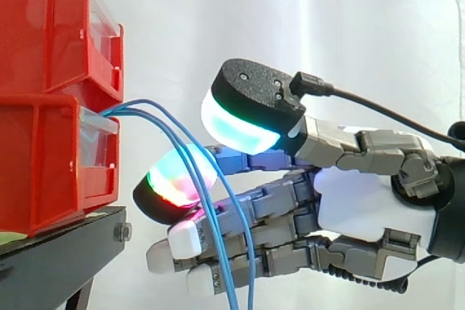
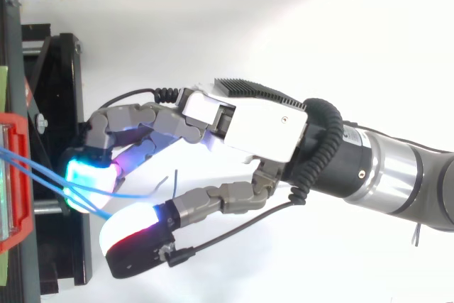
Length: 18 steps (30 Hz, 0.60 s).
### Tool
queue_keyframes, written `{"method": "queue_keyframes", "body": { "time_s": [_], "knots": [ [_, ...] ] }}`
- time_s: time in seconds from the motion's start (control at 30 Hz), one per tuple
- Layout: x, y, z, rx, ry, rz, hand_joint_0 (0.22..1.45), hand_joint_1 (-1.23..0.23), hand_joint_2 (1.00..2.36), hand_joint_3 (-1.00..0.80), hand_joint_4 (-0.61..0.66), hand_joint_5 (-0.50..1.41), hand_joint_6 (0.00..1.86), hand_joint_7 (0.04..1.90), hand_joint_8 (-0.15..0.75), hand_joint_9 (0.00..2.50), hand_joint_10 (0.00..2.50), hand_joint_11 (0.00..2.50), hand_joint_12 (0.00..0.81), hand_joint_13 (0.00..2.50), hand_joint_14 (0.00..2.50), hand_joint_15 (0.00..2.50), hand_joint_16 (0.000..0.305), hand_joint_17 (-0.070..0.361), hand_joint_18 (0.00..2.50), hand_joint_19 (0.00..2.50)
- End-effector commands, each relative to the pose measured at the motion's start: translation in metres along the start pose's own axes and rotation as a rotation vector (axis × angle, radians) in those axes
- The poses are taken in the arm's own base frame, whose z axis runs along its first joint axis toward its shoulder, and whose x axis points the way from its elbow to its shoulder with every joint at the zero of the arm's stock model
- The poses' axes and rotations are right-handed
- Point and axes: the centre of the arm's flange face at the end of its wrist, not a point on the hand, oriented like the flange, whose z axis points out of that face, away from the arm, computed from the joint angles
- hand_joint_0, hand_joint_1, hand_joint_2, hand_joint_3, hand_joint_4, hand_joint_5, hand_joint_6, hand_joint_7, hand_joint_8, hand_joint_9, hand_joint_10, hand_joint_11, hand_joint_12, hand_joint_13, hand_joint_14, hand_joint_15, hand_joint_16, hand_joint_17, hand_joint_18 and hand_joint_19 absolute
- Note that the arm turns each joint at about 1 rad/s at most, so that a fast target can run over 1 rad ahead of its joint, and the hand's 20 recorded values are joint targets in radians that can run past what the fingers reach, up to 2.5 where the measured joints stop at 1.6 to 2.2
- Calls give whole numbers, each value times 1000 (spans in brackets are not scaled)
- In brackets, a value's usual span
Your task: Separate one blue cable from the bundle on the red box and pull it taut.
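Observation:
Several thin blue cables [image 1: 174, 139] come out of the front of the lower red bin [image 1: 51, 165], arc to the right and hang down across my fingers. My hand [image 1: 363, 208] reaches in from the right with its fingers stretched toward the bin. The thumb pad [image 1: 240, 128] glows cyan above them, and one fingertip [image 1: 178, 183] glows green and red. From above, the cables [image 2: 42, 171] run from the bin to the cyan fingertip [image 2: 92, 175] and pass through the gap toward the thumb [image 2: 131, 228]. My hand [image 2: 262, 125] is open, with nothing pinched.
A second red bin [image 1: 43, 27] is stacked on the lower one. Both rest on a black stand [image 1: 65, 245] whose frame [image 2: 64, 104] lies just left of my fingertips. A white curtain is behind.

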Motion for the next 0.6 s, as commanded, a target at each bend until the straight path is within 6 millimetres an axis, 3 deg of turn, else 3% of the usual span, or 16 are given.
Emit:
{"method": "queue_keyframes", "body": {
  "time_s": [0.0, 0.33, 0.57],
  "knots": [
    [0, 2, 1, 4, 9, 13, 561, -705, 1007, -407, 201, -86, 710, 1192, 338, 871, 10, 424, 384, 607, 7, 236, 45, 102, 608, 349],
    [-2, 8, 1, 18, 18, 38, 553, -634, 1015, -228, 240, -99, 833, 1225, 368, 947, 11, 468, 406, 656, 8, 269, 48, 109, 653, 365],
    [-12, 22, -2, 62, 29, 19, 575, -762, 1016, -156, 227, -104, 854, 1263, 374, 948, 12, 495, 413, 693, 9, 289, 50, 112, 711, 339]
  ]
}}
